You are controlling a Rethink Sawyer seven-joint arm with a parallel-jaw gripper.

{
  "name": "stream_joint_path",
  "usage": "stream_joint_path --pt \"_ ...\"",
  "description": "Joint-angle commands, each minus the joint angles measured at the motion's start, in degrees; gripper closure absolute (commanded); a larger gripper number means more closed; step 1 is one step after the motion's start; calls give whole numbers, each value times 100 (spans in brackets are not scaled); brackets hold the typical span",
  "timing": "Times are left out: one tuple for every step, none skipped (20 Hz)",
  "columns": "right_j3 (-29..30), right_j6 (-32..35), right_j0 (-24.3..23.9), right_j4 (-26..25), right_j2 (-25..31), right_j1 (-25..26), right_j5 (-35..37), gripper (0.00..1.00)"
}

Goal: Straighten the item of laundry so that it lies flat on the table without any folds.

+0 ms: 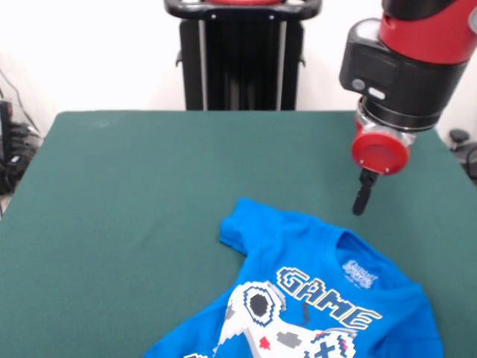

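Observation:
The bright blue T-shirt (pixel 313 291) lies on the dark green table (pixel 149 194) at the near right, print side up, with the white controller print and "GAME" lettering showing. Its lower part runs out of the picture at the bottom edge. One sleeve points toward the upper left with its edge rumpled. My gripper (pixel 361 195) hangs from the red and black arm at the upper right, above the table just beyond the shirt's collar, not touching the cloth. Its fingers look close together and hold nothing.
The black pedestal (pixel 242 52) stands at the table's far side. Cables and equipment lie off the table's left edge (pixel 15 149). Dark objects sit beyond the right edge (pixel 466 145).

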Motion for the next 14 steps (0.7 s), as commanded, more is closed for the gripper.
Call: stream_joint_path --pt "406 -456 -12 156 595 350 374 0" --pt "387 -442 -13 157 588 360 389 0" --pt "402 -460 -16 163 596 355 406 0" --pt "404 -455 -9 172 598 346 419 0" --pt "425 -460 -4 187 608 327 430 0" --pt "455 -459 2 201 616 310 440 0" --pt "486 -444 14 217 617 296 469 0" --pt "508 -404 27 240 617 286 506 0" --pt "550 -357 54 262 614 271 540 0" --pt "603 -323 90 298 619 254 597 0" --pt "666 -257 128 316 616 252 620 0" --pt "760 -244 171 350 635 252 683 0" --pt "855 -232 214 384 655 251 746 0" --pt "974 -258 272 413 680 245 806 0"
